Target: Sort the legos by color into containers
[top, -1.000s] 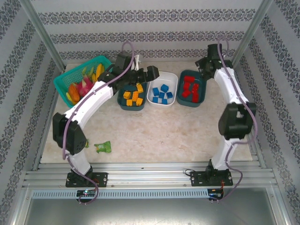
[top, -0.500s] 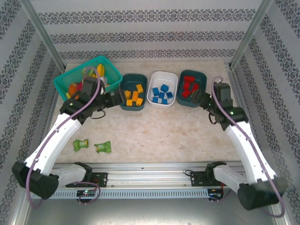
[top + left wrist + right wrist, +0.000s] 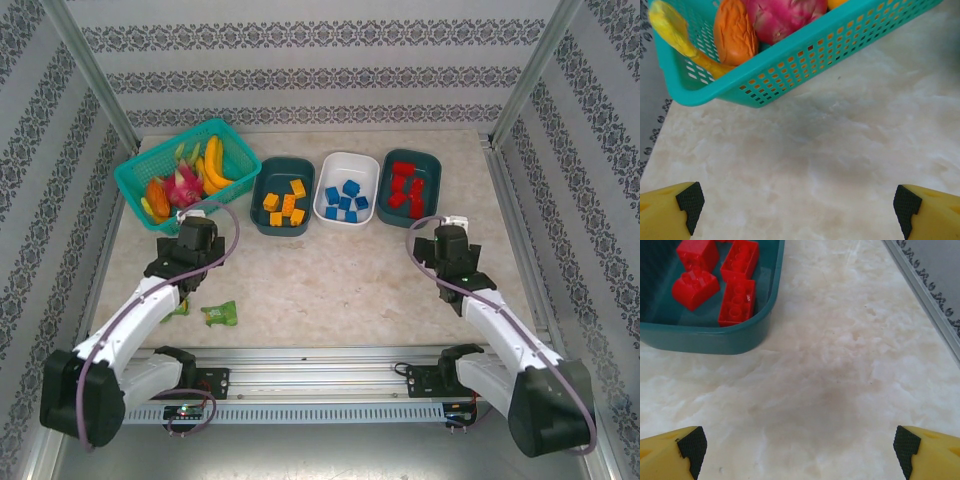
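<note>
Three containers stand in a row at the back. The left dark teal tub (image 3: 262,200) holds yellow-orange legos (image 3: 285,205). The white tub (image 3: 327,205) holds blue legos (image 3: 347,198). The right dark teal tub (image 3: 432,190) holds red legos (image 3: 404,186). My left gripper (image 3: 196,222) hangs low just in front of the fruit basket, open (image 3: 799,205), with bare table between its fingers. My right gripper (image 3: 448,228) sits in front of the red tub, open (image 3: 799,445) and holding nothing. In the right wrist view the red legos (image 3: 735,295) lie in the tub's (image 3: 705,337) near corner.
A bright teal mesh basket (image 3: 235,158) of toy fruit stands at the back left, and its wall (image 3: 790,65) fills the top of the left wrist view. A green packet (image 3: 220,313) lies near the left arm. The frame rail (image 3: 935,295) runs along the right edge.
Both arms have drawn back from the tubs toward the near side and folded low. The left gripper now faces the basket, and the right one is in front of the red tub.
</note>
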`<state>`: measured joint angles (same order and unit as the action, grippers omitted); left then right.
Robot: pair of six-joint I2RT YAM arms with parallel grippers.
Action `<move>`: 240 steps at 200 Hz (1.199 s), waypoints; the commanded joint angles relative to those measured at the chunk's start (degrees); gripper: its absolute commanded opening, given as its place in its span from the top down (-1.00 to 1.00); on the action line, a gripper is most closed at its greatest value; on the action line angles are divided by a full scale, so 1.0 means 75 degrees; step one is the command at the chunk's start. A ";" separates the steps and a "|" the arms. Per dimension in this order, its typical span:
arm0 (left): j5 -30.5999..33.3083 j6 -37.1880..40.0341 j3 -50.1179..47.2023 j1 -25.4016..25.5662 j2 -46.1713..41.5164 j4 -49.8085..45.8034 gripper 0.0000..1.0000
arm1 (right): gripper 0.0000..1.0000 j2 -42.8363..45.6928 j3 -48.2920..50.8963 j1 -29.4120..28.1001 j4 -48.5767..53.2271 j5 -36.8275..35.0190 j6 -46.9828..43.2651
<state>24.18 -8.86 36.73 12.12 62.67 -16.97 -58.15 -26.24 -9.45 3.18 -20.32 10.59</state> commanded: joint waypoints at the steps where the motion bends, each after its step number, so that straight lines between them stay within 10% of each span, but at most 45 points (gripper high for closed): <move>1: -0.0689 0.0309 -0.0216 -0.0480 0.0758 0.2127 -1.00 | -0.95 -0.0545 0.0257 0.0183 -0.2048 0.0044 -0.0524; 136: -0.2113 0.0765 -0.2188 -0.1537 0.3679 0.9694 -1.00 | -0.95 -0.3685 0.0743 0.1167 -0.7425 0.2322 -0.1107; 240: -0.2613 0.1009 -0.1811 -0.1500 0.3551 0.8716 -1.00 | -0.95 -0.3744 0.0581 0.1132 -0.7267 0.2246 -0.1132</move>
<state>7.88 -3.20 21.67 1.10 89.47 46.78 -86.15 -20.95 -0.95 -49.47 -4.38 2.76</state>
